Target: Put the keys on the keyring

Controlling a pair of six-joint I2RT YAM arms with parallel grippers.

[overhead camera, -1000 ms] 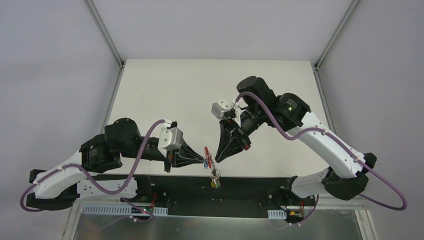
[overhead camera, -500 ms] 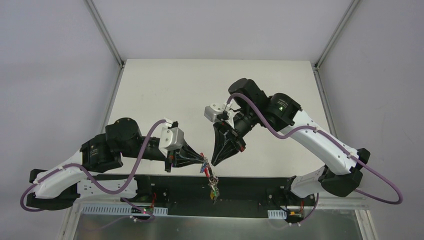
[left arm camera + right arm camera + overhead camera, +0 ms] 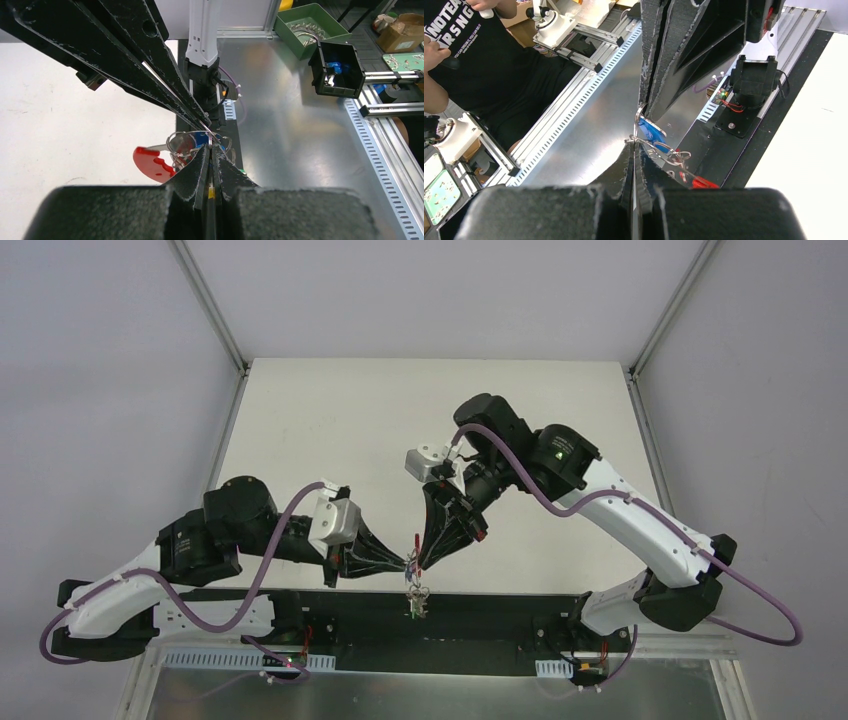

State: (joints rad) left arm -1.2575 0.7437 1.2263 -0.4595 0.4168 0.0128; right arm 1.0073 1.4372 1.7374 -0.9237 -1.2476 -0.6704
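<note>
Pinches a silver loop of the keyring (image 3: 413, 588) at right gripper (image 3: 634, 144) tip, pads pressed tight, probably to steady it. Meets left gripper (image 3: 211, 150) at 12 o'clock, likewise clamped shut, blue key (image 3: 201, 138) at its tip, seemingly for threading. Dangles red clip (image 3: 151, 161) toward 4 o'clock, over near edge of table (image 3: 330, 420). Reads "NOTEA", "RSNG" on bystander's shirt (image 3: 474, 60).

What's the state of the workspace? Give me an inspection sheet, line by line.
surface: white table, both arms reaching over its near edge.
job's things: keyring hangs in the air past the near edge, with red clip and blue key in the bunch; other keys not made out.
clutter: nothing seen.
hands: left hand shut on the keyring; right hand shut, tips at a silver ring.
cables: purple cable loops along each arm.
surroundings: green bin, black box, person in black shirt.
</note>
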